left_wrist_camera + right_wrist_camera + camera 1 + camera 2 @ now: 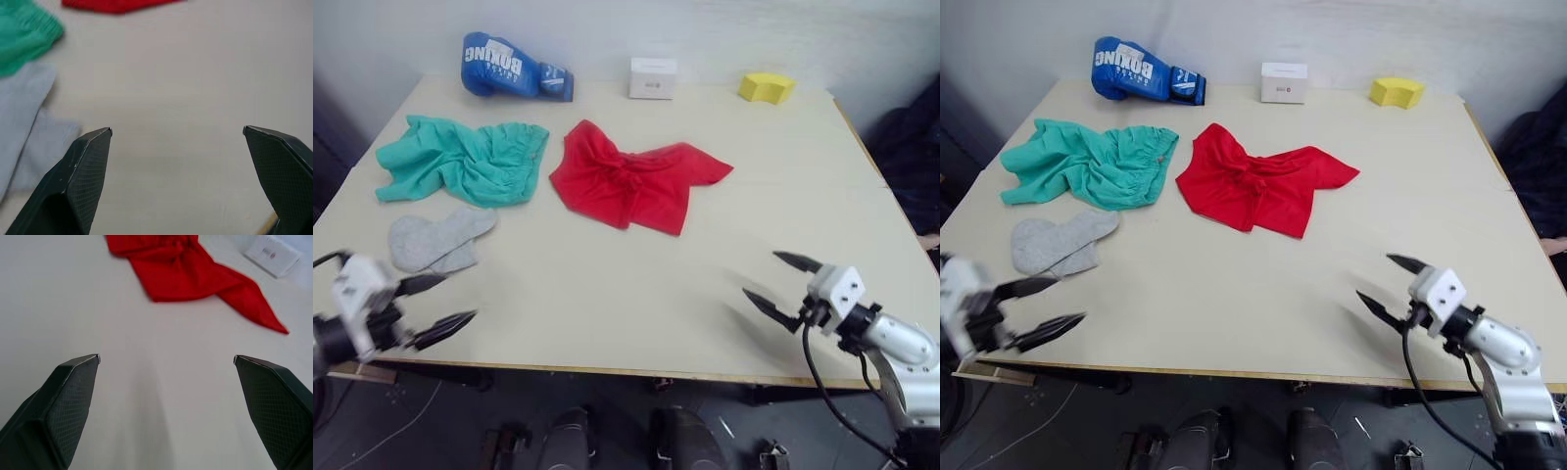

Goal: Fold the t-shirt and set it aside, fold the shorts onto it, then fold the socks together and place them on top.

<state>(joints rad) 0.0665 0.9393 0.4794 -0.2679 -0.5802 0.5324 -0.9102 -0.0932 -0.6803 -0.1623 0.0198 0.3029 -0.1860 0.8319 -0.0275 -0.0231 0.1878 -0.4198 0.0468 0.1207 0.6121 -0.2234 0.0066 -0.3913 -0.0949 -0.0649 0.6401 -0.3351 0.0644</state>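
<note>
step: first fold not begun | t-shirt (631,181) crumpled mid-table, shorts (465,160) and socks (438,240) at left | left gripper (433,305) and right gripper (781,281) spread, empty, near edge | next: reach to t-shirt, flatten it

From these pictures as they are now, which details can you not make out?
- The t-shirt lies crumpled; its collar and one sleeve are hidden in its own folds, head views.
- The socks overlap, so the lower one is partly covered.
- Print on the white box is too small to read.
- The shorts are cut off by the edge in the left wrist view.
</note>
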